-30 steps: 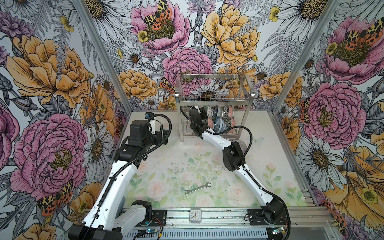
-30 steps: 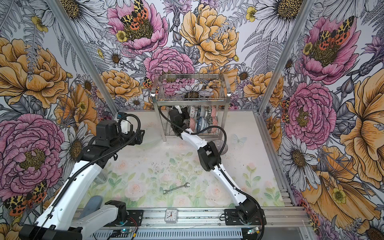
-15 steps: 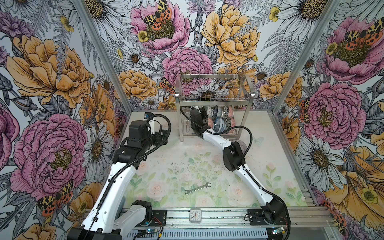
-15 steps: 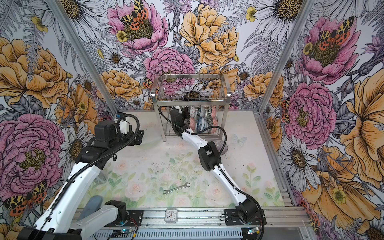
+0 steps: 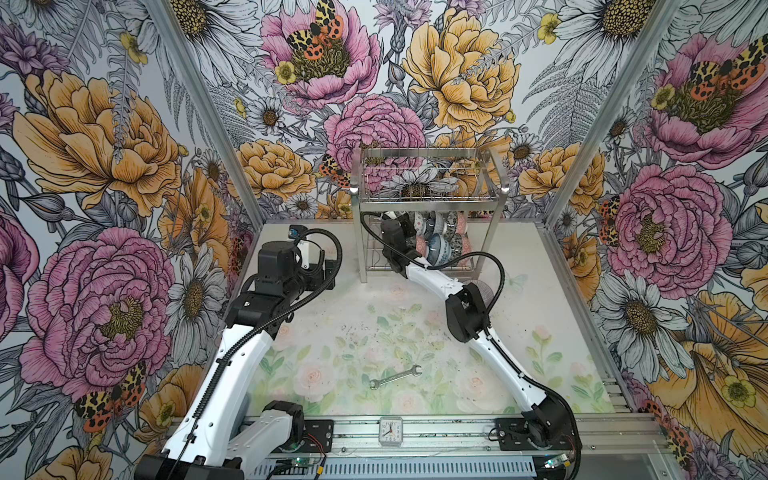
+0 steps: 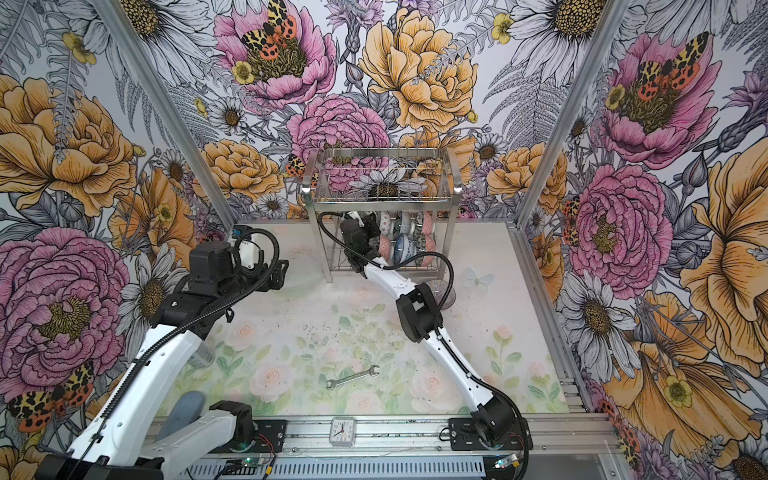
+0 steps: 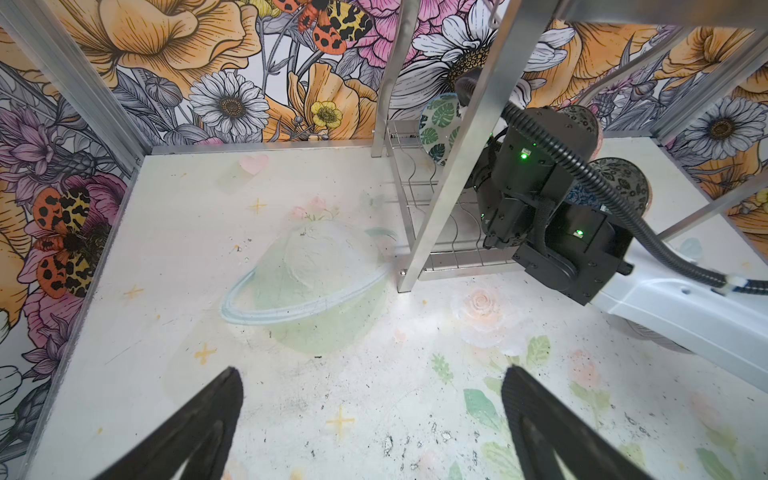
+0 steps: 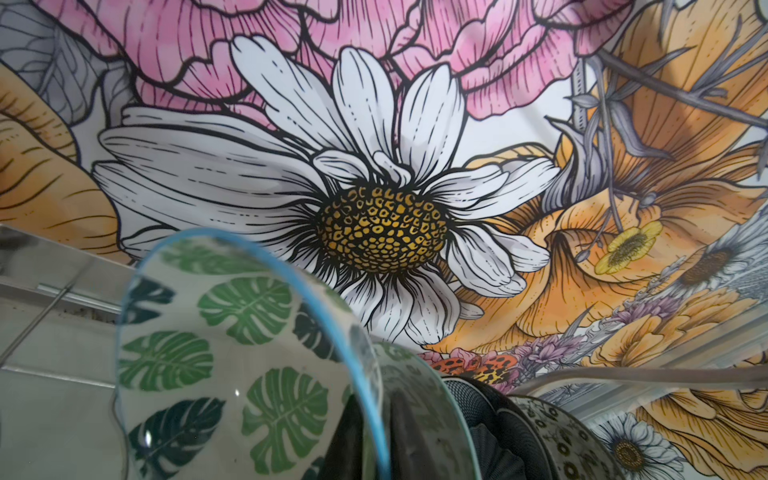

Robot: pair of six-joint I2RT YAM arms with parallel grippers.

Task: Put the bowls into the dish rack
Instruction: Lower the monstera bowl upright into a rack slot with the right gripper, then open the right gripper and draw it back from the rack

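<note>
Your dish rack is shiny silver steel. In its lower tier you have a white bowl printed with light and dark green monstera leaves and edged in pale blue. Further along that tier stand a pink-patterned bowl, a blue-and-white floral bowl and a black bowl covered in small white flowers. Just in front of the rack you see a grey bowl with fine stripes. The table under the rack is off-white with faded pink roses and green leaves, and the wrench in front of the rack is silver. The walls behind the rack carry black-outlined pink, orange and white flowers.
</note>
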